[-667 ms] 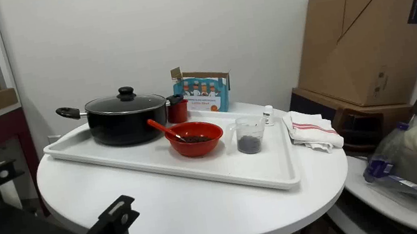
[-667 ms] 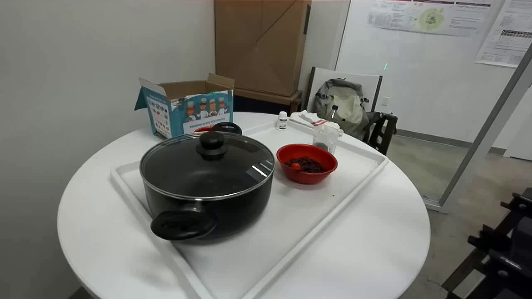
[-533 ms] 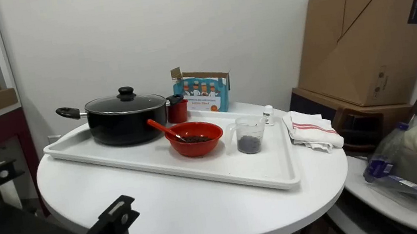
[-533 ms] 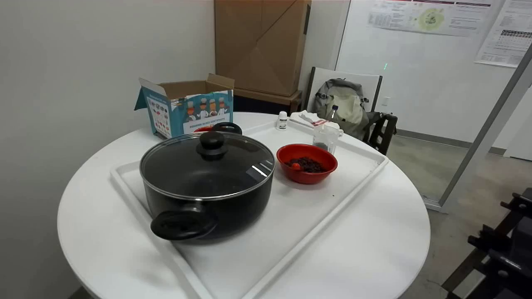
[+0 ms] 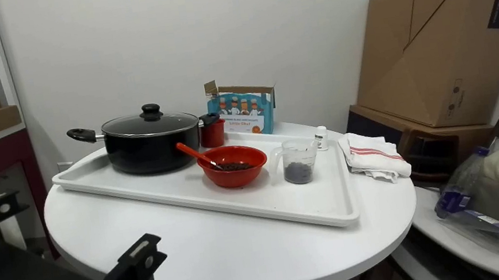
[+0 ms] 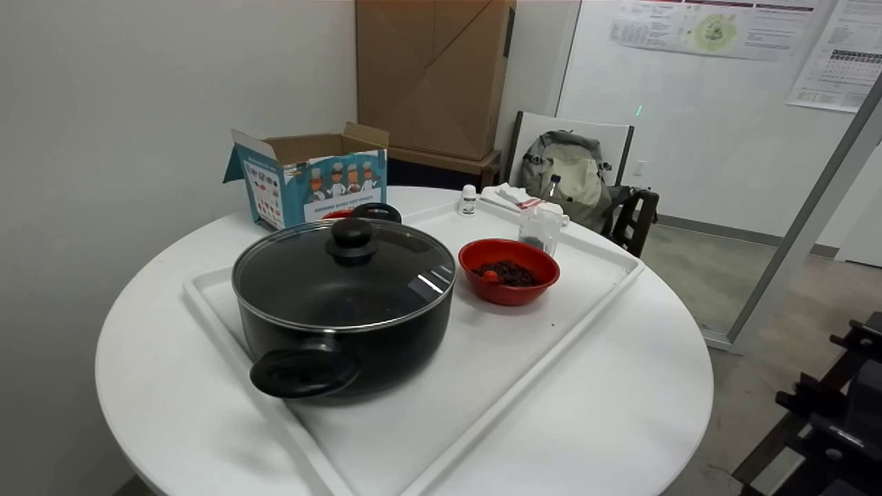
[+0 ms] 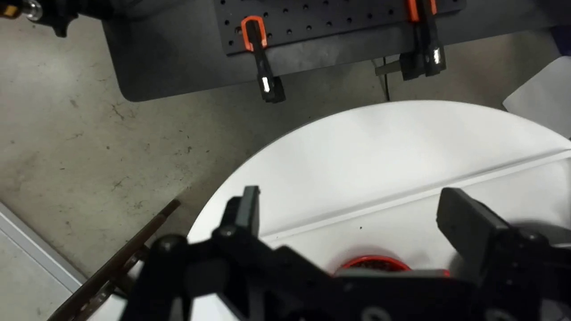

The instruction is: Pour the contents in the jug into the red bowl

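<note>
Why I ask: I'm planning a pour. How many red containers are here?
2: red bowl beside the jug; red cup partly behind the pot. More may be hidden.

Red bowl (image 5: 234, 178); clear jug (image 5: 297, 153), grey contents (image 5: 298, 173); red-striped white cloth (image 5: 373, 153).

Both exterior views: no change to make out between earlier moments and now. No shift seen in jug (image 5: 299, 155), at three o'clock of red bowl (image 5: 234, 178) in exterior view; contents (image 5: 298, 173) inside jug show no drop in level. Change in wrist view cannot be told.
</note>
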